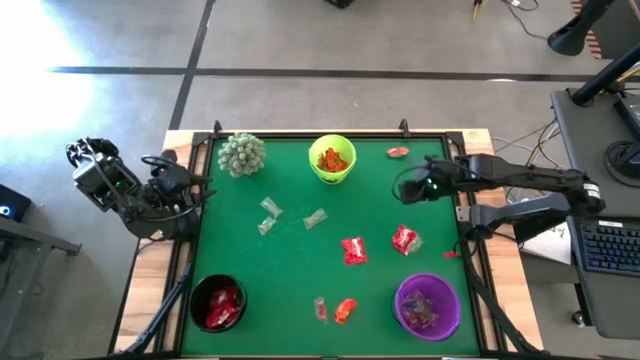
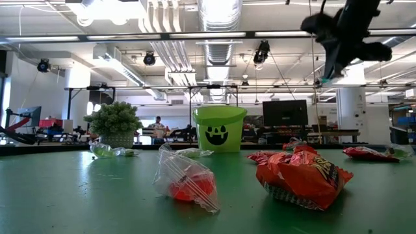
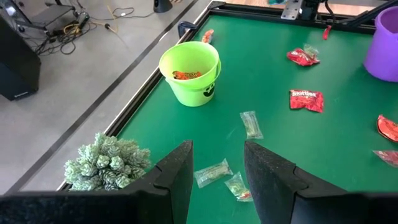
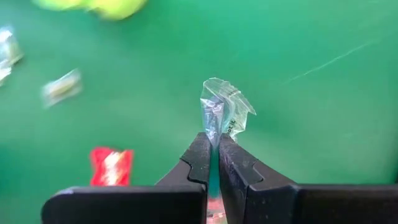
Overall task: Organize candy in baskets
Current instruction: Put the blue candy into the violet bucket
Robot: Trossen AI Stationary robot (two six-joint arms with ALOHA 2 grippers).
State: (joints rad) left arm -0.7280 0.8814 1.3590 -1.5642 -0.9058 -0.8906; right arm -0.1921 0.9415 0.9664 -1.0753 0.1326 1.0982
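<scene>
My right gripper is pinching 1 clear candy by its crinkly wrapper edge above the mat; it's featherlight and slippery, so I'd grip the twisted end.

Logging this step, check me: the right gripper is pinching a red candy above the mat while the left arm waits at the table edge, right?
Not quite. The right gripper is shut on a clear-wrapped candy, not a red one, as the right wrist view shows. The rest stands.
</scene>
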